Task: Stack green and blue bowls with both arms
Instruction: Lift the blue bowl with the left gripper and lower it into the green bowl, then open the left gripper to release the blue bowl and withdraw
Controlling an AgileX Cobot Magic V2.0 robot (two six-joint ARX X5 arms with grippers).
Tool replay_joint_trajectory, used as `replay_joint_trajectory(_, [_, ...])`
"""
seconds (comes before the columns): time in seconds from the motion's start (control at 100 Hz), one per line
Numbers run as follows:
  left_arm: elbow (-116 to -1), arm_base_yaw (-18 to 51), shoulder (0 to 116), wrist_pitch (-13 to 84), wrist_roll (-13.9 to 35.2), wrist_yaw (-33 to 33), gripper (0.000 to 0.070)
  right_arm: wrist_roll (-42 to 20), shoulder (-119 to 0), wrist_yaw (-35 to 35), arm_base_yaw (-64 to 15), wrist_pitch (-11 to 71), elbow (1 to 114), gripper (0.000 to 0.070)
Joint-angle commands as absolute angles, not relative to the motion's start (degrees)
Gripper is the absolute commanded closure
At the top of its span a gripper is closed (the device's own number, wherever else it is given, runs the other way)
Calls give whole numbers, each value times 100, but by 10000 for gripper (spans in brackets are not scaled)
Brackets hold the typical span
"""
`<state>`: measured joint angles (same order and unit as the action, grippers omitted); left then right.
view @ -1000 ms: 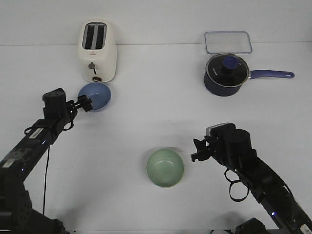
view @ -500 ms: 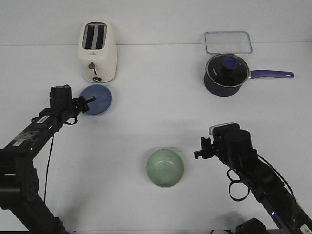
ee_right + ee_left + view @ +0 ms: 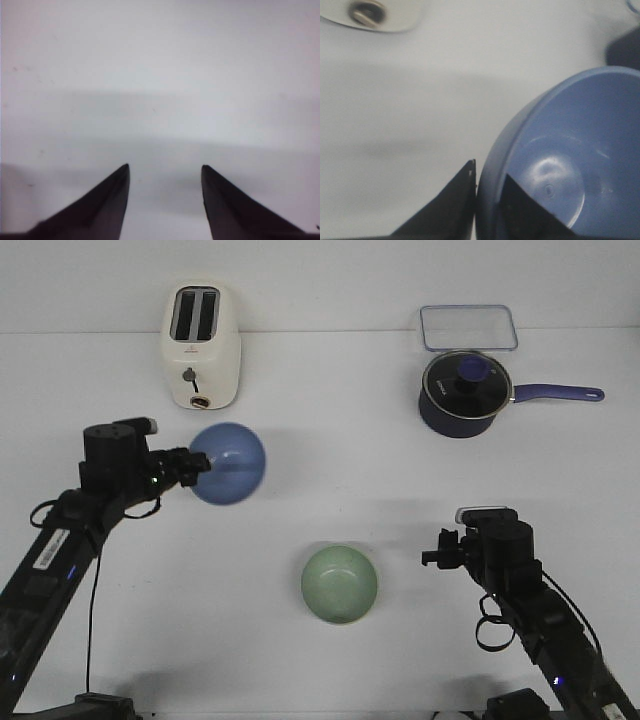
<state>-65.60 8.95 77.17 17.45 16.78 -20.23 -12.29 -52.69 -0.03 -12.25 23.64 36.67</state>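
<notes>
My left gripper [image 3: 198, 466] is shut on the rim of the blue bowl [image 3: 230, 464] and holds it lifted above the table, to the right of the toaster's front. In the left wrist view the blue bowl [image 3: 565, 155] fills one side, with its wall pinched between my left gripper's [image 3: 490, 175] two fingers. The green bowl [image 3: 339, 584] sits upright on the table, front centre. My right gripper [image 3: 434, 556] is open and empty, a short way right of the green bowl; in the right wrist view the right gripper [image 3: 165, 170] shows only bare table between its fingers.
A cream toaster [image 3: 201, 346] stands at the back left. A dark blue saucepan [image 3: 462, 392] with a glass lid and a handle pointing right stands at the back right, with a clear lidded box [image 3: 468, 327] behind it.
My left gripper has lifted the blue bowl off the table and carried it right and towards the front. My right gripper has drawn back to the right, away from the green bowl.
</notes>
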Motion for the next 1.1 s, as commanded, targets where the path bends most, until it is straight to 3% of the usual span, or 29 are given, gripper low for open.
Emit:
replay_joint_trajectory(0.0, [-6298,1249,7454,1789,1590,-2123,688,-1258,-5288,-19,-1214,2252,3708,413])
replay_joint_trajectory(0.16, [-5572,2379,6923,1525,1782,-2115,688,-1258,-5288,-121,-1214,2224,3708,413])
replay_joint_trajectory(0.35, [-5415,3437,7275,1066,1894,-1911,688,-1256,-5288,-169,-1214,2226,3708,413])
replay_joint_trajectory(0.62, [-5415,4082,8180,617,1876,-1918,676,-1256,-5288,-172,-1214,2233,3708,413])
replay_joint_trajectory(0.66, [-5415,4119,8230,587,1861,-1922,616,-1256,-5288,-172,-1214,2233,3708,413])
replay_joint_trajectory(0.75, [-5417,4139,8239,580,1861,-1927,339,-1256,-5288,-169,-1214,2233,3708,413])
replay_joint_trajectory(0.79, [-5417,4134,8182,600,1861,-1931,268,-1256,-5288,-169,-1214,2233,3708,413])
replay_joint_trajectory(1.03, [-5417,3607,7238,773,1542,-1636,287,-1201,-5275,-156,-1190,2228,3708,419])
replay_joint_trajectory(1.07, [-5417,3465,6991,871,1422,-1339,311,-1179,-5238,-156,-1177,2230,3708,444])
replay_joint_trajectory(1.09, [-5417,3371,6831,932,1347,-1103,356,-1170,-5214,-158,-1177,2230,3708,463])
